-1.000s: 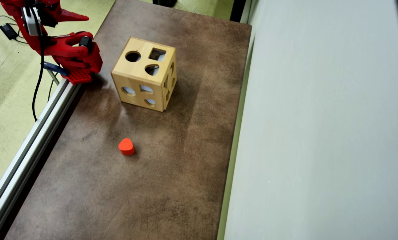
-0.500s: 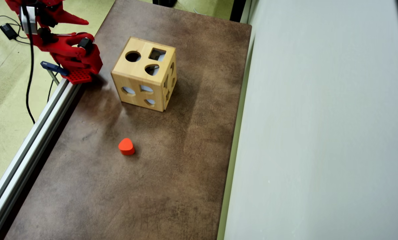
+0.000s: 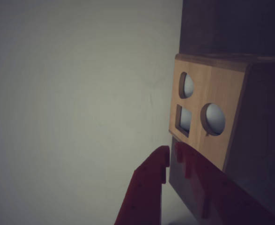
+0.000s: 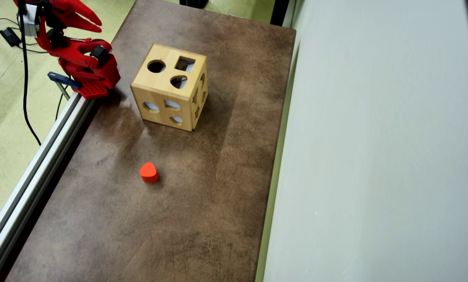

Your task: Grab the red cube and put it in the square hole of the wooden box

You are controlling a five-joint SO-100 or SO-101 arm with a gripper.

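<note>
The wooden box (image 4: 161,81) stands at the far middle of the brown table, and its top carries the square hole (image 4: 185,64) beside a round and a heart-shaped cutout. The wrist view shows the box (image 3: 200,89) at the right with the square hole (image 3: 184,119) pale inside. The red cube is out of view in both views. My red gripper (image 4: 100,23) hangs off the table's far left corner, well left of the box. In the wrist view the gripper (image 3: 171,152) has its fingertips close together with nothing between them.
An orange-red heart-shaped block (image 4: 149,172) lies on the table (image 4: 218,176) nearer the front. An aluminium rail (image 4: 34,172) borders the left edge and a pale wall (image 4: 374,156) rises along the right. The arm's base (image 4: 93,76) is clamped at the far left.
The arm has stayed folded at the top left, and the gripper has turned a little, still away from the box. The box and heart block have not moved.
</note>
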